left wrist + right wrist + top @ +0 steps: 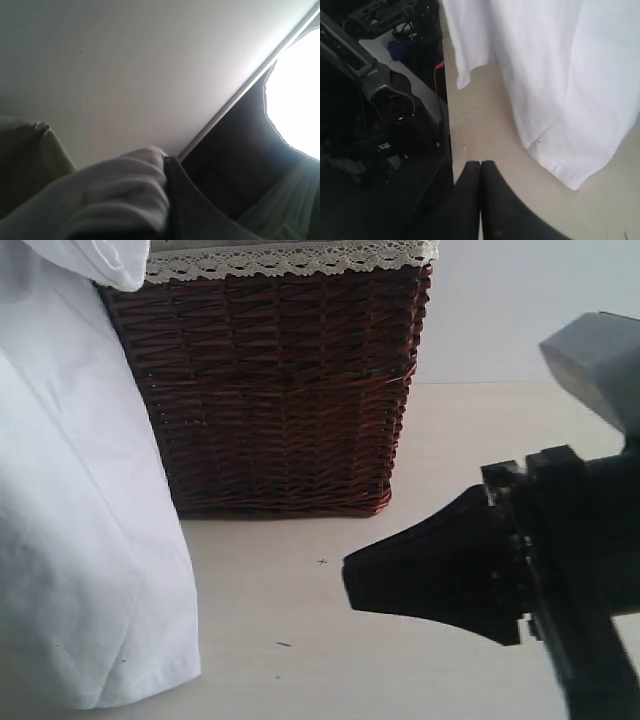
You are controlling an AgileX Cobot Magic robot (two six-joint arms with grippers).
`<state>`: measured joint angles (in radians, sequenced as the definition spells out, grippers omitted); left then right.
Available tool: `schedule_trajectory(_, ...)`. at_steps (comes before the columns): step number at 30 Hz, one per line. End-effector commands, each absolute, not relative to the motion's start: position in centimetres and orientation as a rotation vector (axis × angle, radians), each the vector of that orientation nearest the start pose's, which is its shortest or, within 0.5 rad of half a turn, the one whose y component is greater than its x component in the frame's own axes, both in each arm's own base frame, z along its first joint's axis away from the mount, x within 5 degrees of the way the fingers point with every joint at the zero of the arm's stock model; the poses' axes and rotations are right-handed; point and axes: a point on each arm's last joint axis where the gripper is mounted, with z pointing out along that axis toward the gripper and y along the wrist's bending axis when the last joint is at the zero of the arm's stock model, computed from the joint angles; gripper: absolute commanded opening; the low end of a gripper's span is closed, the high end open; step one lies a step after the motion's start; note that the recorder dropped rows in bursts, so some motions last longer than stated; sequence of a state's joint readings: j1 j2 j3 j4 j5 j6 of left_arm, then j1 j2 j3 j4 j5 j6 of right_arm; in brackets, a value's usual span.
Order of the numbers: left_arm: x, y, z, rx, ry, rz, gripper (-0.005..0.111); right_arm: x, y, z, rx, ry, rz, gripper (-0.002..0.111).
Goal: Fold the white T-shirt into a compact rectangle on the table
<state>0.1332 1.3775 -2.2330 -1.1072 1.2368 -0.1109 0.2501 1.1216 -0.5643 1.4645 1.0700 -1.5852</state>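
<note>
You were at the opening step: the shirt hung in the air on the left, not yet spread on the table, and I could not tell whether its lower hem corner touched the surface. Your left claw seemed closed on a bunched wad of that cloth, which pressed against its dark finger in the left wrist view, though the jaws were mostly hidden. The fabric read as soft, thin white cotton, falling in long smooth folds to a stitched hem. In the middle stood the basket, boxy and made of stiff dark red-brown wicker, with white lace trim along its rim; the shirt hung just beside its left edge. On the right, your right claw was a matte black wedge with its two fingers pressed together and holding nothing, well above the pale, smooth table and apart from the shirt. To my mind the next move called for opening it and taking a free hem corner, so both arms could lay the shirt flat, clear of the basket, before any fold.
</note>
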Motion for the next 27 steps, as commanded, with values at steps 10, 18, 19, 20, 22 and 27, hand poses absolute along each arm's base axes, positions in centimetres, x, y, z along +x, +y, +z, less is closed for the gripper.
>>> schedule_trajectory(10, 22.0, -4.9, 60.7, 0.136, 1.734, -1.203, 0.000, 20.0, 23.3, 28.2, -1.166, 1.720, 1.031, 0.000)
schedule_trajectory(18, 22.2, -4.7, 60.6, 0.153, 1.726, -1.152, 0.000, 21.5, 30.0, 26.3, -1.199, 1.694, 0.817, 0.012)
schedule_trajectory(19, 22.4, -4.7, 60.6, 0.155, 1.726, -1.142, 0.000, 21.6, 30.8, 26.2, -1.209, 1.688, 0.826, 0.012)
schedule_trajectory(20, 22.5, -4.7, 60.5, 0.155, 1.729, -1.135, 0.000, 21.8, 31.6, 26.1, -1.215, 1.683, 0.834, 0.012)
schedule_trajectory(22, 22.8, -4.7, 60.2, 0.164, 1.747, -1.130, 0.000, 22.2, 32.9, 25.7, -1.225, 1.680, 0.841, 0.012)
schedule_trajectory(27, 23.9, -7.3, 59.5, 0.225, 1.776, -1.184, 0.000, 23.2, 35.2, 25.7, -1.210, 1.668, 0.964, 0.012)
